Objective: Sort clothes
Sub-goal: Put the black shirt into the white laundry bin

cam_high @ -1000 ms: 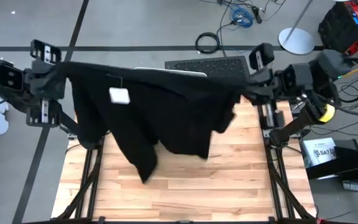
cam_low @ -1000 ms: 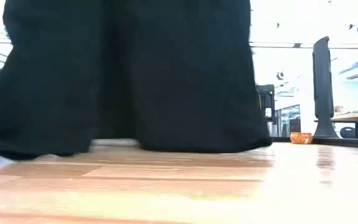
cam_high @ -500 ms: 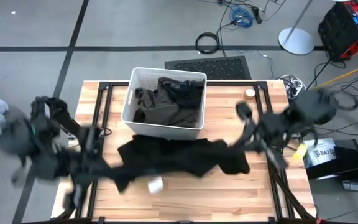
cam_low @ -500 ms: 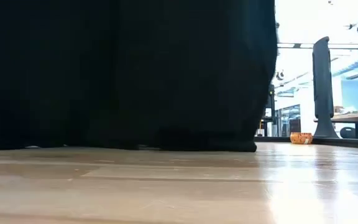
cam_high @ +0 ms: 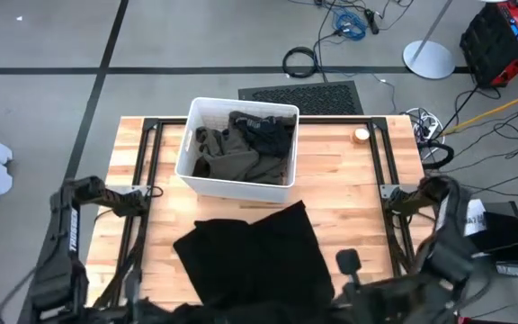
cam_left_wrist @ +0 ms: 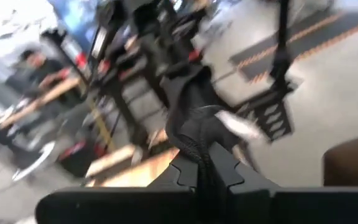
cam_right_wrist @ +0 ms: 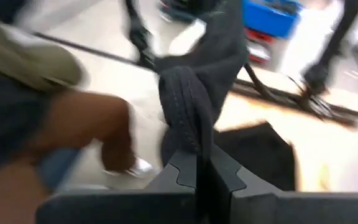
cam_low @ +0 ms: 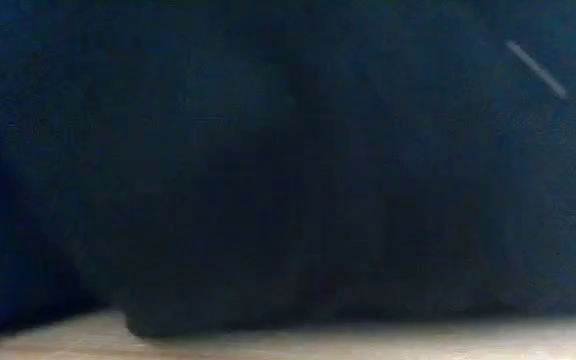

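The sorting looked only partly done. The white bin [cam_high: 238,148] stood at the far middle of the bench [cam_high: 367,193] and already held crumpled clothes: a dark olive green garment [cam_high: 232,162] with a black garment [cam_high: 263,129] on top of it toward the back. No other clothes lay loose on the wood. The black garment in hand [cam_high: 254,256] lay only partly on the near half of the bench, just in front of the bin, and its near edge was held up in the air toward the front of the bench. It seemed that this piece still had to be laid out or folded before it was sorted.

Both arms were drawn back high at the near edge. The left gripper [cam_left_wrist: 199,177] had its fingers closed tight on a bunched fold of the black cloth. The right gripper [cam_right_wrist: 202,174] did the same on the other corner, its fingers pinched on a thick roll of the fabric. From table height, dark cloth filled almost everything.
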Controlling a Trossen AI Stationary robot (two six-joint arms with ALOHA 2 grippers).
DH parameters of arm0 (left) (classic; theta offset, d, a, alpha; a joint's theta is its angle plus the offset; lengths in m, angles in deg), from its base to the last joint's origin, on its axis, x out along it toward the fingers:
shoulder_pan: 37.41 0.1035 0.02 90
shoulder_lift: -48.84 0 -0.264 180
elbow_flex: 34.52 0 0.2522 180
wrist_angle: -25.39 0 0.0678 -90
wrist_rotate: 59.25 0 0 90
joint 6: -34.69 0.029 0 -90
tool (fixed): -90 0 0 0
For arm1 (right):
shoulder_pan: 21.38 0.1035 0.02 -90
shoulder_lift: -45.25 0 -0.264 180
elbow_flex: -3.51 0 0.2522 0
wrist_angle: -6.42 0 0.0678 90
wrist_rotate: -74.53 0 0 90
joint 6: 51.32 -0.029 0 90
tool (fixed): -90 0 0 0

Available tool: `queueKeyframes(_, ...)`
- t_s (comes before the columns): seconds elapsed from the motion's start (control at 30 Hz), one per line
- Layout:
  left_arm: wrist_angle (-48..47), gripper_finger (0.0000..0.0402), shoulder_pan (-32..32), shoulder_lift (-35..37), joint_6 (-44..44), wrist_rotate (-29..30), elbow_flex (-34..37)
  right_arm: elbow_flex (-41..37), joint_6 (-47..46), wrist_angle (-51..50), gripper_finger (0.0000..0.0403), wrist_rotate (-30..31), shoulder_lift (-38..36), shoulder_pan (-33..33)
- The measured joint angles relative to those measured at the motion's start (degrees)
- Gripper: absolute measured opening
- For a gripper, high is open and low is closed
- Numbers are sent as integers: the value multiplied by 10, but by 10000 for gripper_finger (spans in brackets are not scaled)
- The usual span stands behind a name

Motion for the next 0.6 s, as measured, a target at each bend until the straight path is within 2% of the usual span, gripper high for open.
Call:
queueKeyframes(0.07,-100,7,8,-9,-108,15,0,0,-31,-37,0,39,22,-5)
queueKeyframes(0.13,-230,7,26,-13,-256,18,3,0,-85,-97,0,57,40,-24)
queueKeyframes(0.27,-472,7,64,-12,-556,22,42,0,-190,-237,0,60,62,-69)
queueKeyframes(0.33,-552,7,79,-12,-681,18,75,-4,-214,-287,0,59,70,-88)
queueKeyframes(0.37,-552,7,87,-9,-717,14,98,-12,-219,-302,0,59,70,-97)
queueKeyframes(0.43,-531,7,100,4,-729,-4,158,-36,-222,-310,0,54,65,-115)
queueKeyframes(0.6,-509,7,134,34,-849,-73,302,-131,-215,-268,0,-7,19,-156)
